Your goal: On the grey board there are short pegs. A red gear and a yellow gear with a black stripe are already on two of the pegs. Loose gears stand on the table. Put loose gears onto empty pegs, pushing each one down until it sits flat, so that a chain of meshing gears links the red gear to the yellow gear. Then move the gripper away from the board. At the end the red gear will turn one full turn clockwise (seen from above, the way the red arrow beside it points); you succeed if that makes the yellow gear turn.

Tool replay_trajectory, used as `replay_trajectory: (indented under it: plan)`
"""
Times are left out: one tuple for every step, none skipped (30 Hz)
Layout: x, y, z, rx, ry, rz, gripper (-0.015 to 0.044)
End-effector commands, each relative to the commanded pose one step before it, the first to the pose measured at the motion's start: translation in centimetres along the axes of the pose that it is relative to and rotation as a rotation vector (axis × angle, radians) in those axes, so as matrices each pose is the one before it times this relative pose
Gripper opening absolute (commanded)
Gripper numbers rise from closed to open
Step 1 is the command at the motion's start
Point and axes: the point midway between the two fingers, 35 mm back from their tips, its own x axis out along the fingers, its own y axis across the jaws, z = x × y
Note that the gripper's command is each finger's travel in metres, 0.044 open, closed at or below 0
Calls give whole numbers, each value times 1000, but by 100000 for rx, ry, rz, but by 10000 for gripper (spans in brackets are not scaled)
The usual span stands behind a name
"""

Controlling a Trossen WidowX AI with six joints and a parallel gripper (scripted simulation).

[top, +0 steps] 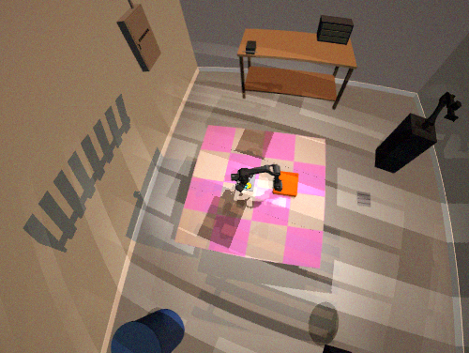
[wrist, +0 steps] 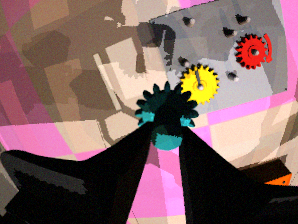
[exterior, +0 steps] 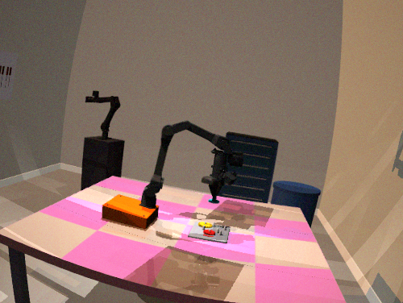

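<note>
The grey board [exterior: 197, 237] [wrist: 210, 45] lies on the table. The yellow gear [exterior: 205, 224] [wrist: 199, 84] with its black stripe and the red gear [exterior: 209, 232] [wrist: 249, 51] sit on it, apart from each other. Several bare pegs stand up from the board, one of them a peg [wrist: 188, 21] near its far edge in the wrist view. My gripper [exterior: 213, 197] [wrist: 166, 129] is shut on a teal gear [exterior: 213, 201] [wrist: 167, 92] and holds it in the air beside the board, nearest the yellow gear in the wrist view. The fingers hide part of the teal gear.
An orange box [top: 286, 184] [exterior: 129, 211] stands under the arm's base on the pink and beige checkered table. Shadows fall across the table and the board. No loose gear can be made out on the table. A dark cabinet and a blue bin stand beyond the table.
</note>
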Motion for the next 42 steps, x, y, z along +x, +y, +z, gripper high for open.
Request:
replay_trajectory:
  plan:
    - [553, -658, 242, -377, 433, 147, 0]
    - [122, -194, 101, -2, -9, -21, 0]
    - [122, -195, 99, -2, -9, -21, 0]
    - [122, -196, 97, -2, -9, -21, 0]
    - [122, -197, 95, -2, -9, -21, 0]
    - [122, -198, 93, -2, -9, -21, 0]
    - [122, -199, 91, -2, -9, -21, 0]
    - [122, -200, 89, -2, -9, -21, 0]
    - [121, -201, 87, -2, -9, -21, 0]
    - [121, -202, 85, -2, -9, -21, 0]
    - [121, -202, 83, -2, -9, -21, 0]
    - [121, -203, 81, -2, -9, -21, 0]
    - [121, -204, 79, -2, -9, -21, 0]
    - [121, -205, 77, -2, -9, -21, 0]
    - [120, -205, 75, -2, -9, -21, 0]
    - [120, -206, 73, -2, -9, -21, 0]
    - [120, -207, 71, -2, -9, -21, 0]
    - [120, -208, 69, -2, -9, -21, 0]
    - [120, -208, 66, -2, -10, -21, 0]
    - [120, -209, 64, -2, -10, -21, 0]
    - [119, -209, 62, -2, -10, -21, 0]
    - [119, -210, 60, -2, -10, -21, 0]
    - [119, -210, 58, -2, -10, -21, 0]
    - [119, -211, 56, -2, -10, -21, 0]
    - [119, -211, 54, -2, -10, -21, 0]
    - [118, -212, 52, -2, -10, -21, 0]
    - [118, -212, 49, -2, -10, -21, 0]
    - [118, -213, 47, -2, -10, -21, 0]
    - [118, -213, 45, -2, -10, -21, 0]
    - [118, -214, 43, -2, -10, -21, 0]
    - [117, -214, 41, -2, -10, -21, 0]
    - [117, -214, 39, -2, -10, -21, 0]
    - [117, -215, 36, -2, -10, -21, 0]
    - [117, -215, 34, -2, -11, -21, 0]
    - [117, -215, 32, -2, -11, -21, 0]
    - [116, -215, 30, -2, -11, -21, 0]
    - [116, -215, 28, -2, -11, -21, 0]
    - [116, -216, 26, -2, -11, -21, 0]
    - [116, -216, 23, -2, -11, -21, 0]
    - [116, -216, 21, -2, -11, -21, 0]
    - [115, -216, 19, -2, -11, -21, 0]
    - [115, -216, 17, -2, -11, -21, 0]
